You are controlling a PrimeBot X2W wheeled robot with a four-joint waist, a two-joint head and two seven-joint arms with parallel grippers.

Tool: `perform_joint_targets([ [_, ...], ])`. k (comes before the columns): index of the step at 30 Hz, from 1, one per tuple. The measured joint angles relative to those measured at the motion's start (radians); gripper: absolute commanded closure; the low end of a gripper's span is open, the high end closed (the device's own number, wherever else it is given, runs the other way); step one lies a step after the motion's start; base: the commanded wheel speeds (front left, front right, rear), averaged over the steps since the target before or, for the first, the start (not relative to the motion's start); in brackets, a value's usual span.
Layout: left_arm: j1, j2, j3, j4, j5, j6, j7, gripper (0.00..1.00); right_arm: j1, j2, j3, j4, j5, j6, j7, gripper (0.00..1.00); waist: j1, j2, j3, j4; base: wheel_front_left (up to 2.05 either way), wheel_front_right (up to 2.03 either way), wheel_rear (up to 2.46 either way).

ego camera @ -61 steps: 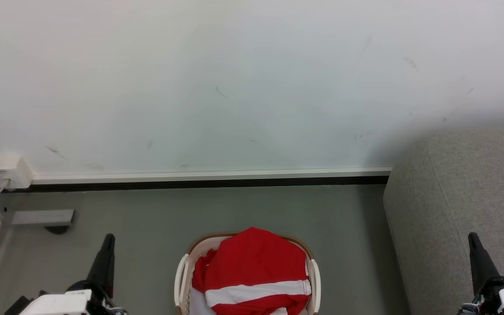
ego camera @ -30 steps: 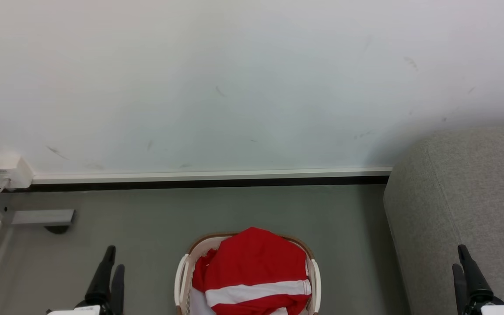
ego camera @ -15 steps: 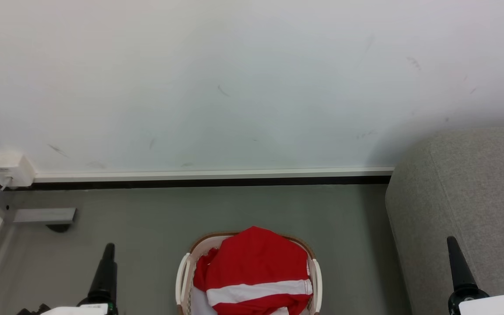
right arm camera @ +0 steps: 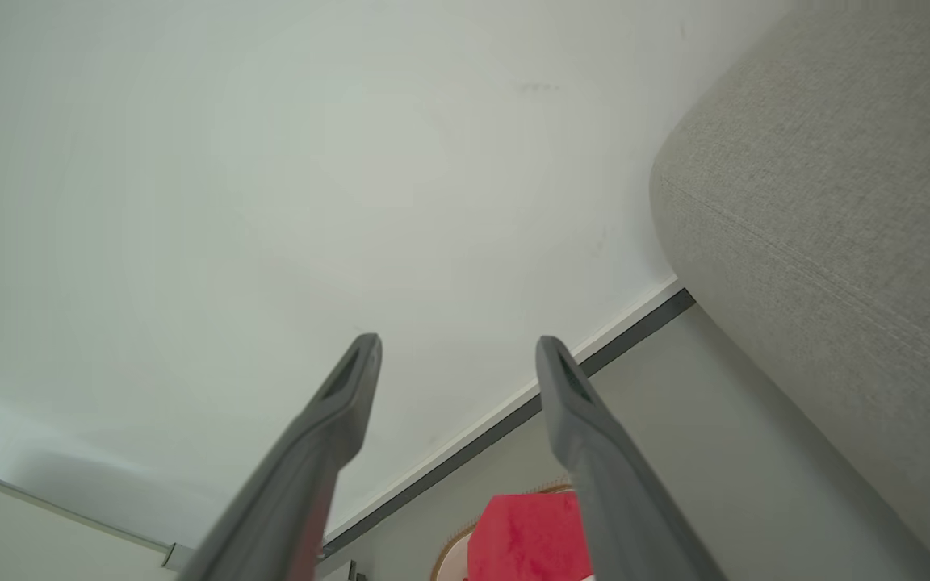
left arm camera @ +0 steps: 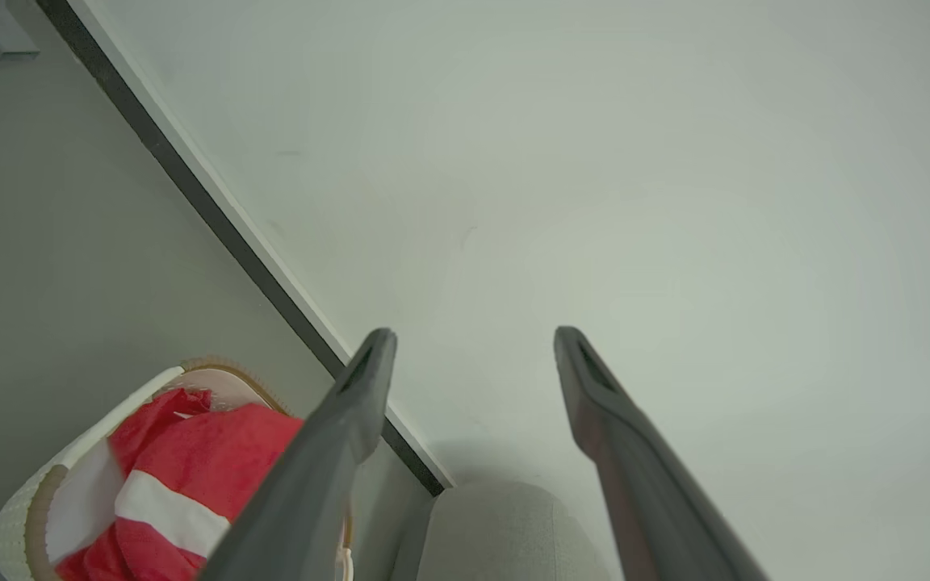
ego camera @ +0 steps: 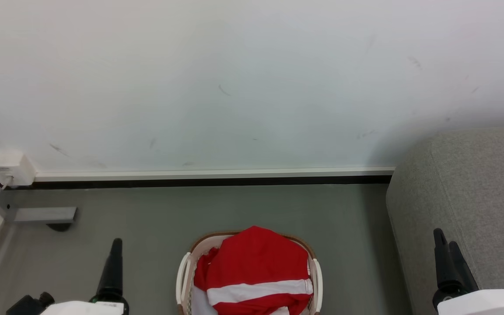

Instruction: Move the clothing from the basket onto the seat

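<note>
**Both hands open and empty; jersey in the basket**

In its own wrist view the left hand has its two dark fingers spread well apart, with nothing between them but bare wall. The right hand is spread just as wide and also has hold of nothing. In the head view the left hand rises from the lower left corner over the grey floor. The right hand rises from the lower right, in front of the rounded side of the seat.

Between the two hands, at the bottom centre of the frame, stands the basket, well apart from either one. The clothing is heaped in it, red with a wide white stripe, bulging above the brown rim. A bit of pale cloth shows under it at the basket's lower left.

The seat takes up the right edge of the frame, near the basket, with a strip of floor between them. Behind everything runs a white wall with a dark-edged skirting board. A small white box sits at the wall's far left.
</note>
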Motion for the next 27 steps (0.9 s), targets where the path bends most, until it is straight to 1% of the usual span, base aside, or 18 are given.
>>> perform_joint_targets([
  [13, 0.012, 0.002, -0.019, -0.029, 0.281, 0.007, -0.045, 0.00, -0.015, -0.002, 0.030, -0.007, -0.211, 0.000, -0.045, 0.00, 0.0000, 0.0000, 0.002, 0.000, 0.00, 0.00, 0.00],
  [21, 0.025, 0.004, -0.036, -0.046, 0.455, 0.008, -0.067, 0.00, -0.017, -0.003, 0.043, 0.021, -0.332, 0.000, -0.070, 0.00, 0.0000, 0.0000, 0.004, 0.000, 0.00, 0.00, 0.00],
  [27, 0.032, 0.009, -0.048, -0.060, 0.554, 0.012, -0.087, 0.00, -0.017, -0.004, 0.047, 0.049, -0.421, 0.000, -0.087, 0.00, 0.0000, 0.0000, 0.005, 0.000, 0.00, 0.00, 0.00],
])
